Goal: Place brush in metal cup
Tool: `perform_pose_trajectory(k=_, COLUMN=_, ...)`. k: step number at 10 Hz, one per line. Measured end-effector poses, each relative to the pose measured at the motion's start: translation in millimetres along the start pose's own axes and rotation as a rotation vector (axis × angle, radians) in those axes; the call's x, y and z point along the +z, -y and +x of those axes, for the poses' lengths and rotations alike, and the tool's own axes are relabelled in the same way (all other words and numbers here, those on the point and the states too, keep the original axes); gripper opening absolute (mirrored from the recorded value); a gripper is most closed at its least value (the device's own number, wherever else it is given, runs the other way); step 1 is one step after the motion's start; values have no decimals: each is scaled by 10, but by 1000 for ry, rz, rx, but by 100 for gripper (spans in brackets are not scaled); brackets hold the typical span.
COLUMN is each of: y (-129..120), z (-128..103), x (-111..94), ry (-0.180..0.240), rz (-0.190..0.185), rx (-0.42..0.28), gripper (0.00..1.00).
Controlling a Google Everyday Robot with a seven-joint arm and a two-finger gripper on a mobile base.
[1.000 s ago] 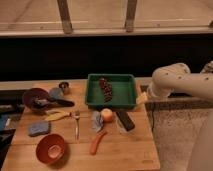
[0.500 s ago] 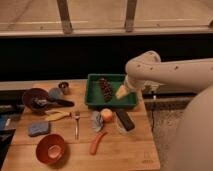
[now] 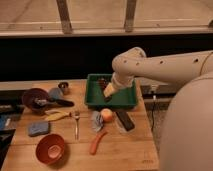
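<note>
The robot's arm, which a second ago hung off the right edge of the bench [image 3: 125,148], has swung leftward, and its gripper [image 3: 107,94] now hovers over the green tray [image 3: 120,104], pointing down and to the left. The fingers stand spread apart and hold nothing. The brush [image 3: 62,103] lies untouched on the left side of the bench, its black handle stretching right from the dark purple bowl [image 3: 27,95], where its greyish head appears to rest on the rim. The metal cup [image 3: 63,86] stands upright just behind it, near the back edge, beside a blue-grey round thing [image 3: 55,93]. Neither has moved. The sweep appears to be the approach: the gripper has crossed roughly half the bench but remains well apart from the brush, so the pick-up has not begun. From here the arm likely needs to carry on left, past the tray's edge, and drop onto the handle.
</note>
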Motion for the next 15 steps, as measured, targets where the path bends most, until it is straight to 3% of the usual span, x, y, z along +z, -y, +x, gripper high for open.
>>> perform_pose_trajectory(k=2, y=1, z=0, x=1, ry=1, rz=-2, rx=3, gripper=80)
perform_pose_trajectory(k=5, y=188, z=224, x=73, ry=-19, rz=-33, rx=41, gripper=80)
perform_pose_trajectory(k=6, y=267, z=324, x=55, ry=-22, rz=-42, rx=23, gripper=80)
perform_pose_trajectory(k=8, y=188, z=317, x=66, ry=-26, rz=-53, rx=-36, gripper=80)
perform_pose_trajectory(k=10, y=23, z=191, x=80, ry=-20, rz=-61, rx=-117, gripper=80)
perform_pose_trajectory(k=15, y=-928, z=-545, x=203, ry=18, rz=-120, rx=-338, gripper=80)
